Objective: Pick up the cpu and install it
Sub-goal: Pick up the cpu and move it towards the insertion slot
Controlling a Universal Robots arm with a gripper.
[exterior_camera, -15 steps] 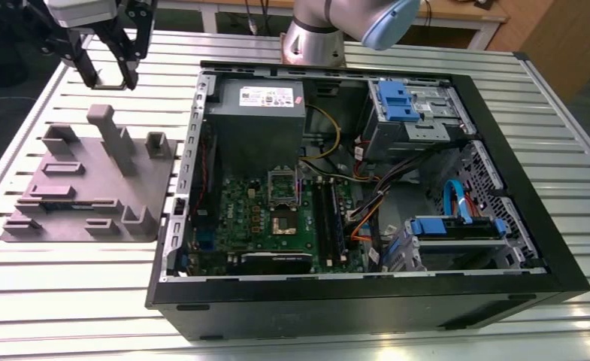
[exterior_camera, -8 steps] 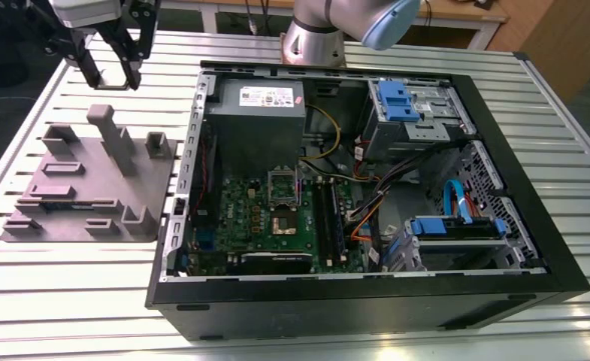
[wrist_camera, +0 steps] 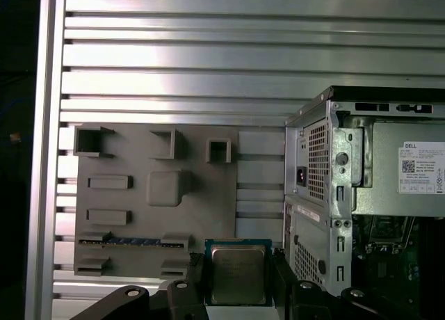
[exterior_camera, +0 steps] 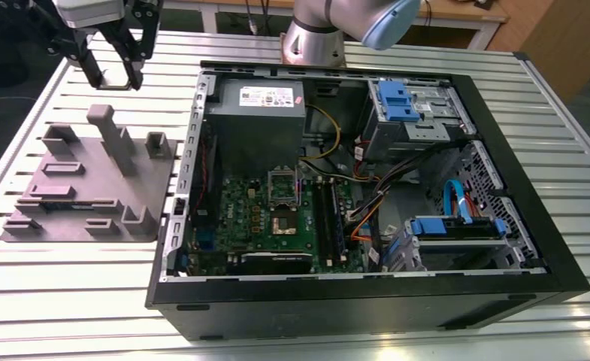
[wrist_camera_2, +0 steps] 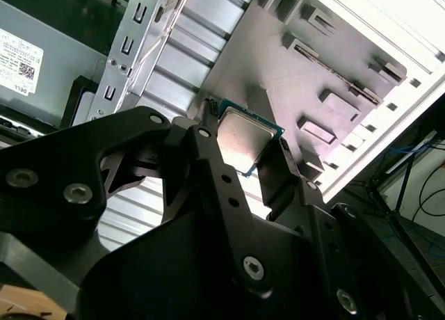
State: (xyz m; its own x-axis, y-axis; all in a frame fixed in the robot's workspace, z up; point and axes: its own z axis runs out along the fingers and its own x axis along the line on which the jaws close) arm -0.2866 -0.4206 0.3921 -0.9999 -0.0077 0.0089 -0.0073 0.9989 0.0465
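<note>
Gripper (exterior_camera: 114, 74) clamps cpu (wrist_camera: 238, 270) by its edges (pick-up done) near grey tray (exterior_camera: 84, 180); mobo socket (exterior_camera: 282, 219) well apart, install pending

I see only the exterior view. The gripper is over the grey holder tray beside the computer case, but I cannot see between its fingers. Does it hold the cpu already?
Observer: Yes. In the first wrist view the gripper is shut on the cpu, clamping it by two opposite edges.
Operator: Which face of the chip looks toward that camera?
Observer: Its silver-grey metal top, with a thin green rim around it.
Operator: Does anything lie in the tray under it?
Observer: A thin blue-edged strip lies along a slot of the grey holder tray. I cannot tell what part it is.
</note>
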